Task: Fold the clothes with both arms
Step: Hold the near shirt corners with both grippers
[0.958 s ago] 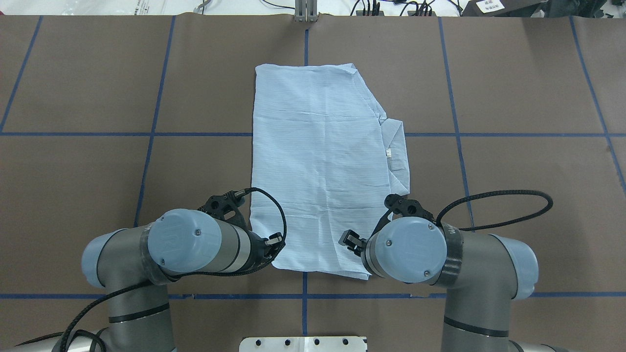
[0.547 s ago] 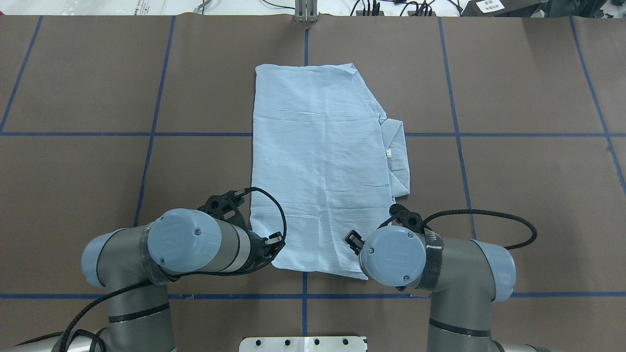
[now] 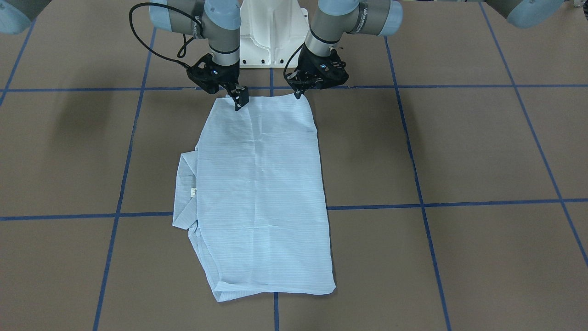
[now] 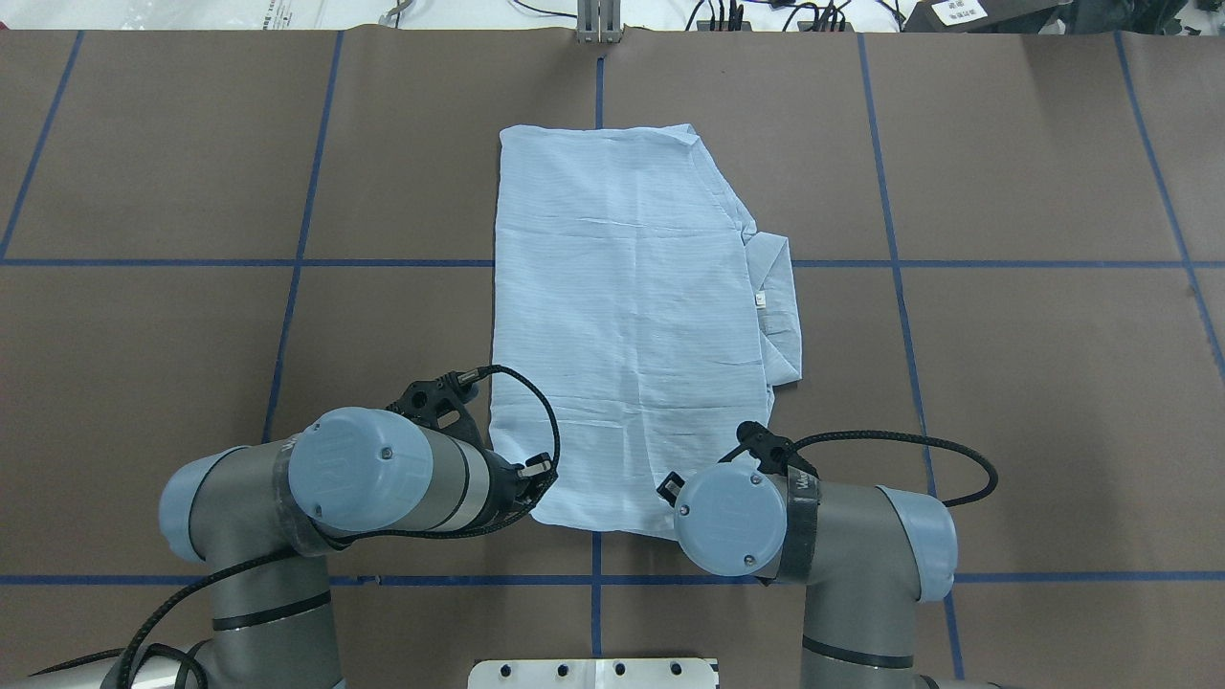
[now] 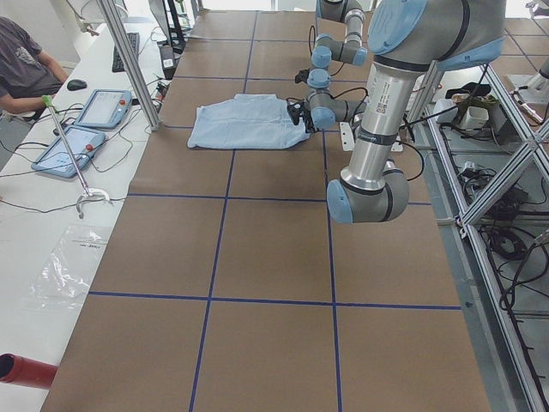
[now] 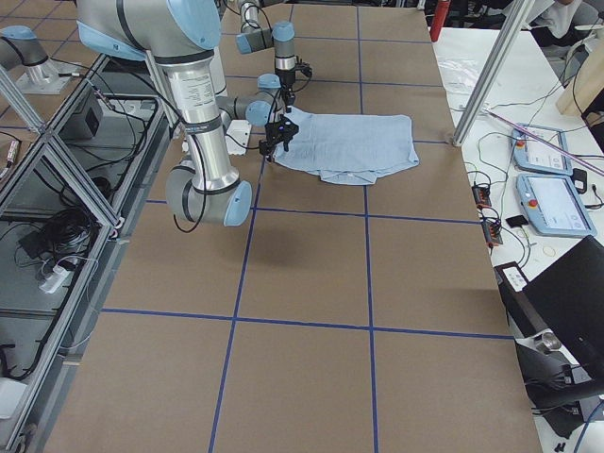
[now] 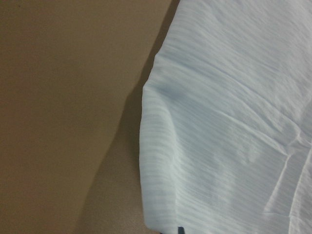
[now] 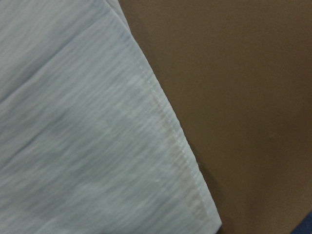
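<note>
Shirt (image 3: 262, 193): take one corner each, keeping your left gripper (image 3: 299, 94) and right gripper (image 3: 240, 102) level and together; whether either grips yet, I cannot tell.

From the front, the right hand (image 3: 240, 103) and left hand (image 3: 297, 94) are at the shirt's (image 3: 257, 193) upper edge, but whether either is open or closed does not show clearly. Overhead, the right arm (image 4: 766, 526) covers the shirt's lower-right corner and its own hand; the left arm (image 4: 383, 483) hides most of the left hand. The right wrist view is blurred.
</note>
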You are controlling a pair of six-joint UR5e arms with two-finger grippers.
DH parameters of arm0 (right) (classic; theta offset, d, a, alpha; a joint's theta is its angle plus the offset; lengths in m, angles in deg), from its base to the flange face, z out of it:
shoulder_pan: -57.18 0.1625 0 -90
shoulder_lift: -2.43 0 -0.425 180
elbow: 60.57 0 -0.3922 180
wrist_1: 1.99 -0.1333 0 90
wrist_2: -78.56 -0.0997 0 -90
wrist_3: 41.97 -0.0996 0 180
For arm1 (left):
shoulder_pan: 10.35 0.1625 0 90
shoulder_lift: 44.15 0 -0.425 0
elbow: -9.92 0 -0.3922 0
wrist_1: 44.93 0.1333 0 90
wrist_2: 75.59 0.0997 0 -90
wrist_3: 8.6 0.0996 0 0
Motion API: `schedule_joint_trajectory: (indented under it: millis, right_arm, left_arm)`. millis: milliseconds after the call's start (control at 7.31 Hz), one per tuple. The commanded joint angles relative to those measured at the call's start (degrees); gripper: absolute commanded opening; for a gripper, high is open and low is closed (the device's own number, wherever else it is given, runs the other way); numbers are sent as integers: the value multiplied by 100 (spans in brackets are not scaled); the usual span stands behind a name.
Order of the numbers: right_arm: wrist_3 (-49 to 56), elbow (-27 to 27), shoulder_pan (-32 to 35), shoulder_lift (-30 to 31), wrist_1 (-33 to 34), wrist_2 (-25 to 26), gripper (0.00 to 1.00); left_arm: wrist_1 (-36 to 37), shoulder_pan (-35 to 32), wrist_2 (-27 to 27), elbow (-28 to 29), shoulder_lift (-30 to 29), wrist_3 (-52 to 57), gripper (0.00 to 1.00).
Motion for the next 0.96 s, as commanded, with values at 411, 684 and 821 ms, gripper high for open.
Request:
schedule_joint_trajectory:
  millis: [411,684,821]
  right_arm:
    - [37,3,-93,-15,-9,-4,85]
    - [37,12,-84,-50,-9,5,76]
    - [37,12,-84,-50,-18,5,72]
  left_arm:
    - [-3,-6,-6,9,0,0,0]
    - [-3,-6,3,35,9,0,0]
    - [-11,-6,12,44,9,0,0]
